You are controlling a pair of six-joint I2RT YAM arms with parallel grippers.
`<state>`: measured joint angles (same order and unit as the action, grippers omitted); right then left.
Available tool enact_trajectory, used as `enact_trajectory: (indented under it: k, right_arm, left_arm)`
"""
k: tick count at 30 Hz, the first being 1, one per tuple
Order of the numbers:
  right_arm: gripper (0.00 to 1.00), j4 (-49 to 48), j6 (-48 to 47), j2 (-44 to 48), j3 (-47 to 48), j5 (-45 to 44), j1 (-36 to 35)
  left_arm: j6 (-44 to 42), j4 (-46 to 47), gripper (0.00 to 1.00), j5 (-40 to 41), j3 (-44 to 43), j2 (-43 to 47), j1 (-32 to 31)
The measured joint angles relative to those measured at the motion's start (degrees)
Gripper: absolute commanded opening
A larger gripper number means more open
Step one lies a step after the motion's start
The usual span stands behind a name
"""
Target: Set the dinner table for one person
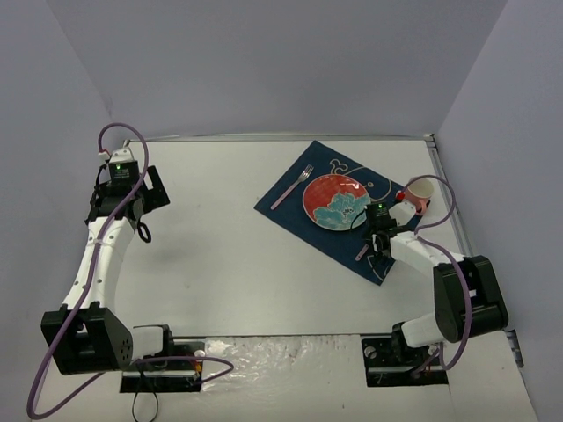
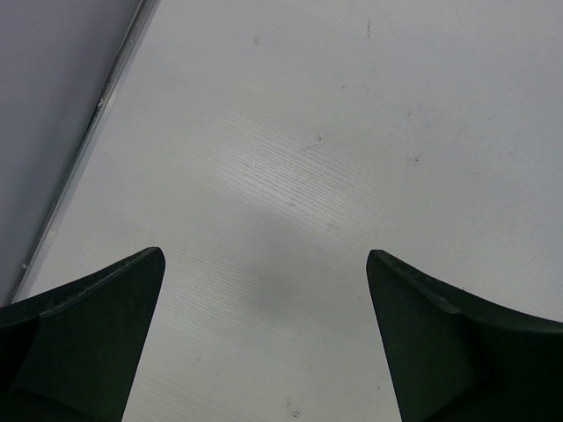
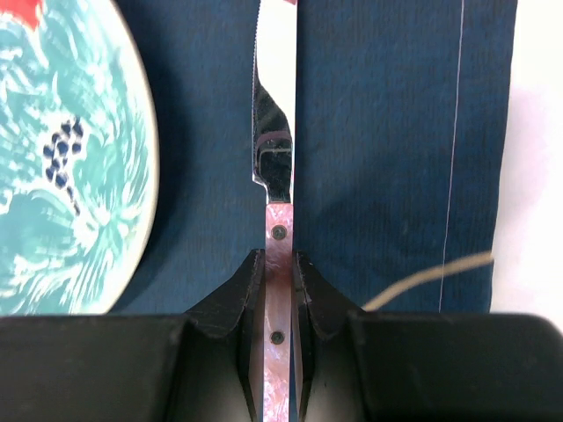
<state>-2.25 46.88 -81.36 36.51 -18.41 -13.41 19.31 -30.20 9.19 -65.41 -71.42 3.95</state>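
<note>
Your right fingers (image 3: 255, 283) clench the pink-handled steel knife (image 3: 274, 180) beside the round red-and-teal plate (image 3: 62, 176), tip cut off; left fingers (image 2: 132, 299) gape.

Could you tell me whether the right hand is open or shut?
Shut: the right hand grips the pink-handled knife between its fingers.

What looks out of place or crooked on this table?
The blue placemat lies at an angle to the table edges, over on the far right. The knife is gripped in the right fingers beside the plate, not yet set down. Nothing looks spilled or broken.
</note>
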Motion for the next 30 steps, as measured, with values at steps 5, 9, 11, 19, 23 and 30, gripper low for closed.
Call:
enact_trajectory:
  k: [5,9,11,19,23,30]
  right_arm:
    - [0.0,-2.07,-2.03,-2.98,0.04,1.28,2.23]
    - [0.0,-3.15,-3.64,-3.76,0.04,1.4,2.62]
    - [0.0,-3.6,-4.47,-3.89,0.04,1.66,2.87]
    - [0.0,-4.52,-6.6,-4.18,0.04,2.36,3.15]
    - [0.0,-5.07,-6.92,-4.49,0.04,2.4,3.26]
    - [0.0,-5.64,-7.81,-4.74,0.04,2.44,3.26]
  left_arm:
    - [0.16,0.0,0.97,-0.18,0.0,0.0,0.0]
    - [0.29,0.0,0.97,-0.19,0.0,0.0,0.0]
    - [0.29,0.0,0.97,-0.22,0.0,0.0,0.0]
    - [0.31,0.0,0.97,-0.34,0.0,0.0,0.0]
    - [0.31,0.0,0.97,-0.35,0.0,0.0,0.0]
    - [0.31,0.01,0.97,-0.37,0.0,-0.02,0.0]
